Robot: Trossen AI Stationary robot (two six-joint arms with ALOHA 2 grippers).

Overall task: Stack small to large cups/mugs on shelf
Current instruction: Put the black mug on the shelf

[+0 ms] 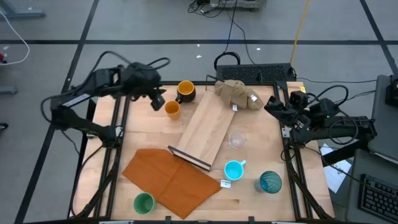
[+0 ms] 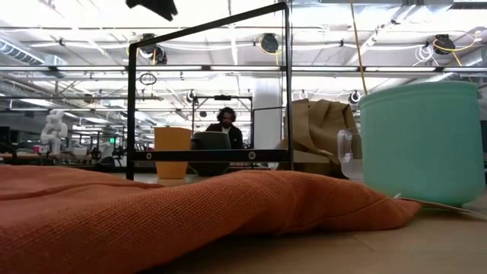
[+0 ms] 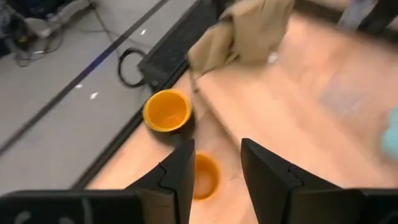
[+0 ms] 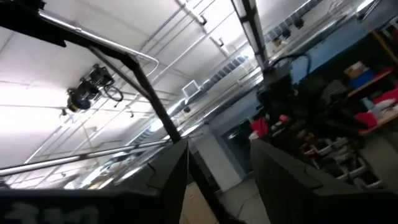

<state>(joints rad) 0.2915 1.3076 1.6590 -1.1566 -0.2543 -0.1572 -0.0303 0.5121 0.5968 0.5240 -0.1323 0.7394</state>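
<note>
**Left hand stands over the orange cup; no cup is on the shelf yet**

The left hand (image 1: 158,99) is above the far left part of the tabletop (image 1: 149,140). Its two fingers are apart and hold nothing. The orange cup (image 1: 172,109) stands upright, mouth up, just beside this hand, a little toward the near edge and toward the shelf. In the left wrist view the orange cup (image 3: 204,176) shows in the gap between the fingers, below them. The left arm is clearly the nearer one for this cup.

The shelf (image 1: 207,129) lies in the middle, with its long axis running diagonally from the far side to its dark strip at the near end. No cup stands on it.

I count six vessels, one of each:
- green cup (image 1: 143,203), near left corner;
- orange cup;
- dark yellow-lined mug (image 1: 185,91), just behind the orange cup;
- clear glass (image 1: 236,139), just beside the long right edge of the shelf;
- light blue mug (image 1: 234,169), near the dark strip;
- teal tumbler (image 1: 270,182), near right.

There is also one orange-brown sheet (image 1: 171,180) and one tan cloth lump (image 1: 237,93).

The right hand (image 1: 273,104) waits at the far right edge, fingers apart and empty.
</note>
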